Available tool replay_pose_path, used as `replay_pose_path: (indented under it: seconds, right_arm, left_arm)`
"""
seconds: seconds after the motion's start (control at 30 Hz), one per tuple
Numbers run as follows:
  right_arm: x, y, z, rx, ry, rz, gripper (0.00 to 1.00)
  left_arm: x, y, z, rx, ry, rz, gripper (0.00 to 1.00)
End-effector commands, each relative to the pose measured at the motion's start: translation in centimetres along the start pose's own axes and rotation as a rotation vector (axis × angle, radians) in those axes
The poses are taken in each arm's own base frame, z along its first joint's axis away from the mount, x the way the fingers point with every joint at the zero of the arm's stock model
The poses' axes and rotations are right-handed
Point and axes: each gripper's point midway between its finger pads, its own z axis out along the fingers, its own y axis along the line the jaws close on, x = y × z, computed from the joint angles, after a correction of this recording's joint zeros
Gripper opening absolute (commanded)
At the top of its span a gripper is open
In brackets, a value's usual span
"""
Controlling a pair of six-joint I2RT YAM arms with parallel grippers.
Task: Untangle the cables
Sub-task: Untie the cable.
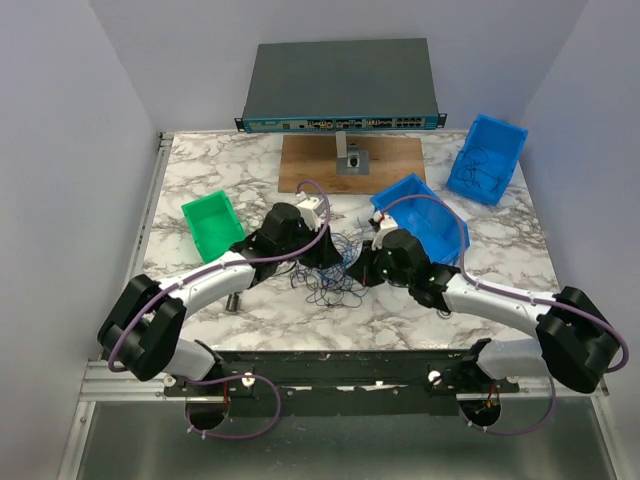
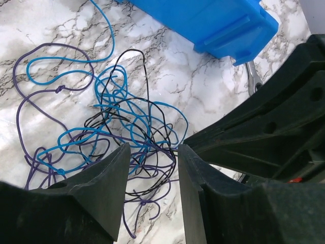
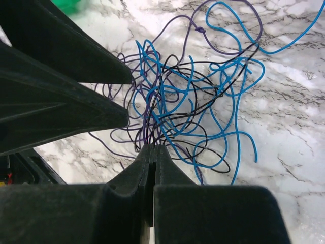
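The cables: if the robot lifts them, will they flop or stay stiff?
Probably floppy: the cables lie in loose, thin curls flat on the marble table. Likely very light, being so thin. They'd probably rise as one clump, since blue, purple and black strands cross where the right gripper pinches them.

Scanning for lettering now, and nothing legible turns up. The network switch (image 1: 340, 85) at the far edge of the table (image 1: 500, 255) carries small markings along its front panel, too tiny and blurred to read.
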Motion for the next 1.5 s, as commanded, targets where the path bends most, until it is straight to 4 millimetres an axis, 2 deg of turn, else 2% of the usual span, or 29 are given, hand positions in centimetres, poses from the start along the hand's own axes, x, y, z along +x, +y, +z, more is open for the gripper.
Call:
replay_pose_path:
  seconds: [0.0, 0.13, 0.23, 0.47, 0.6, 0.73, 0.9, 1.03, 1.1, 1.13, 1.17, 1.23, 1.33, 1.47]
  right_arm:
    - [-1.6, 0.3, -1.3, 0.018, -0.048, -0.014, 0.01]
    - [-2.0, 0.4, -2.0, 0.026, -0.05, -0.021, 0.01]
    - [-2.3, 0.6, -2.5, 0.023, -0.057, -0.024, 0.01]
    - [-3.9, -0.4, -3.5, 0.091, -0.127, -0.037, 0.01]
    - [-5.8, -0.2, -4.3, 0.106, -0.191, -0.053, 0.01]
    - [-6.8, -0.1, -5.0, 0.127, -0.203, -0.08, 0.01]
    - [-7.6, 0.0, -5.0, 0.136, -0.213, -0.091, 0.01]
    - [-7.8, 0.3, -5.2, 0.125, -0.227, -0.061, 0.01]
    - [-8.5, 0.5, -5.7, 0.122, -0.254, -0.048, 0.01]
    - [-8.9, 0.6, -6.1, 0.126, -0.27, -0.043, 0.01]
    - [-9.5, 0.5, -6.6, 0.141, -0.292, -0.039, 0.01]
    - [-11.1, -0.1, -7.8, 0.205, -0.33, -0.039, 0.01]
    - [-14.0, -0.7, -10.7, 0.3, -0.408, -0.068, 0.01]
    - [-18.2, -0.6, -15.8, 0.378, -0.552, -0.098, 0.01]
  left_arm:
    - [-1.3, 0.1, 0.4, -0.036, 0.002, 0.021, 0.44]
    - [-2.4, 1.5, 0.0, -0.137, -0.014, 0.039, 0.47]
    - [-3.1, 1.4, -0.1, -0.148, -0.011, 0.057, 0.49]
    - [-2.7, 1.7, -0.1, -0.153, 0.0, 0.071, 0.5]
    - [-1.8, 2.0, 0.1, -0.149, 0.026, 0.091, 0.52]
    - [-0.4, 3.4, 0.4, -0.191, 0.075, 0.09, 0.54]
    - [1.3, 4.8, 1.5, -0.23, 0.155, 0.07, 0.55]
    - [2.7, 6.8, 2.4, -0.31, 0.231, 0.041, 0.54]
    - [3.1, 7.2, 2.8, -0.323, 0.253, 0.033, 0.49]
    - [3.2, 7.4, 2.9, -0.331, 0.259, 0.03, 0.41]
    - [3.2, 7.6, 2.9, -0.341, 0.26, 0.027, 0.31]
    - [3.0, 8.1, 2.5, -0.372, 0.238, 0.02, 0.01]
    - [2.3, 9.0, 1.1, -0.418, 0.176, -0.005, 0.0]
    - [0.9, 10.3, -1.4, -0.431, 0.07, -0.069, 0.0]
